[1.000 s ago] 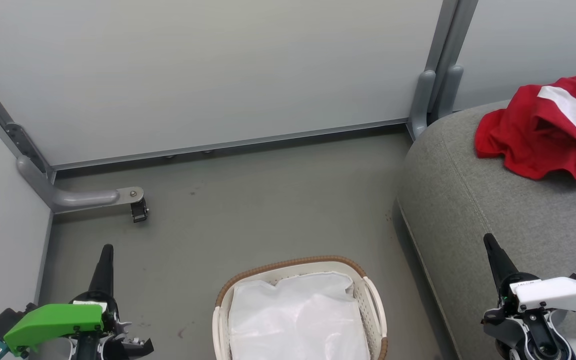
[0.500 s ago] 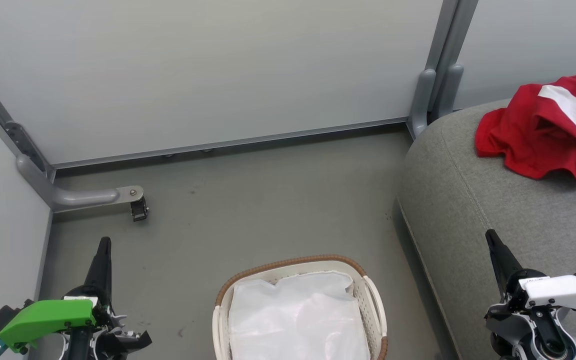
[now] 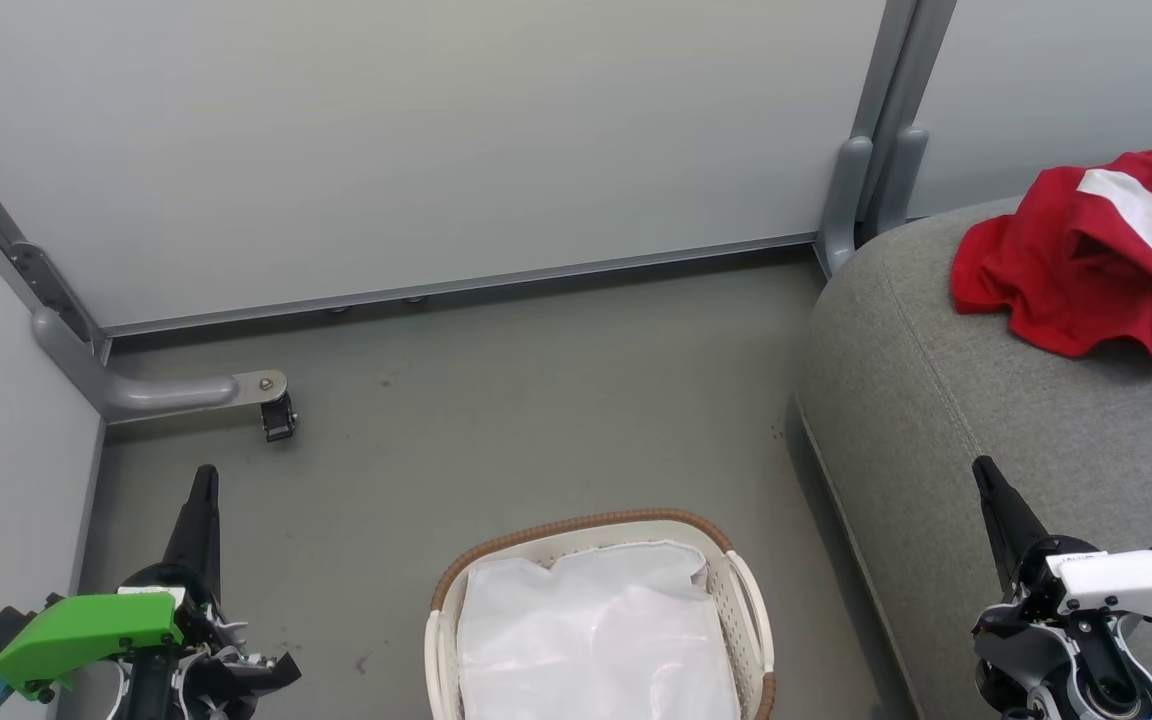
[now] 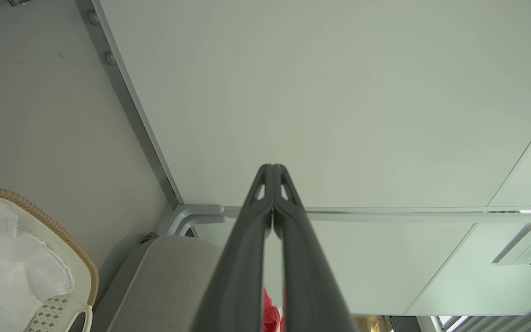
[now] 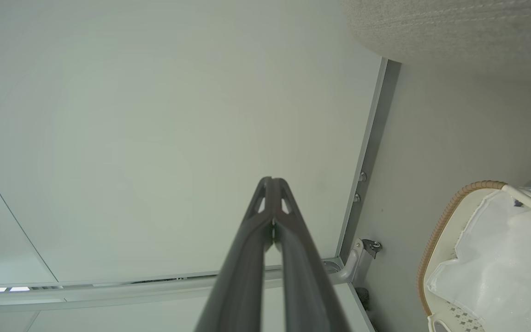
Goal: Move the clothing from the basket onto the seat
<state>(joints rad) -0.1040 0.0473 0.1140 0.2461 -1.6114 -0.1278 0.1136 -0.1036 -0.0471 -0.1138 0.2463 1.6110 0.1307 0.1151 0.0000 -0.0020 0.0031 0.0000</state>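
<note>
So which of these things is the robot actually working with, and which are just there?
Part of the job: red clothing, basket, grey seat.
Just there: wall panels, castor bracket, floor.

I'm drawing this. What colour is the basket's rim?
The basket has a brown woven rim; clearest in the head view.

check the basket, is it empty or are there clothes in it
Empty: the basket holds just its white liner, as far as it shows; the red clothing lies on the seat.
</note>
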